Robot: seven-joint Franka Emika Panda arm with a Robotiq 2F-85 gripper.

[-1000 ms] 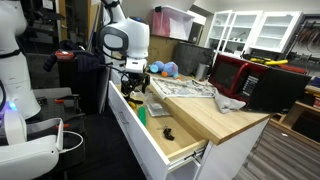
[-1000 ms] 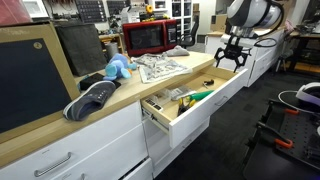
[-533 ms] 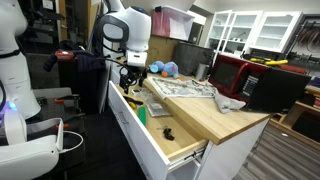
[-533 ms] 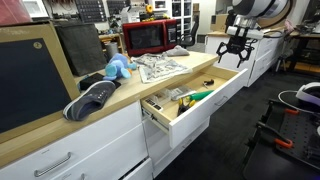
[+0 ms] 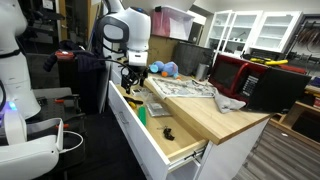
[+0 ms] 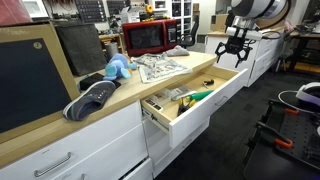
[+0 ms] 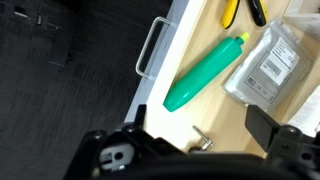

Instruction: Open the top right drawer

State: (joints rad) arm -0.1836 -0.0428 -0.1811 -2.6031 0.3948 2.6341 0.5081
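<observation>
The top right drawer (image 5: 153, 137) stands pulled out of the white cabinet under the wooden countertop, also seen in the other exterior view (image 6: 213, 107). Its pale inner box holds a green marker-like tube (image 7: 205, 72), a clear plastic packet (image 7: 268, 65), a yellow and black tool (image 7: 240, 10) and a small metal key (image 7: 203, 140). The white front with its slim metal handle (image 7: 150, 45) shows in the wrist view. My gripper (image 5: 133, 80) (image 6: 233, 57) (image 7: 200, 130) hangs open and empty above the drawer's handle end, touching nothing.
On the countertop lie newspapers (image 5: 185, 88), a blue plush toy (image 6: 118, 68), a grey shoe (image 6: 92, 98) and a red microwave (image 5: 240, 75). A white robot body (image 5: 15, 70) stands beside the cabinet. Dark floor lies in front of the drawer.
My gripper rose a little above the open drawer over the last second. The drawer has not moved.
</observation>
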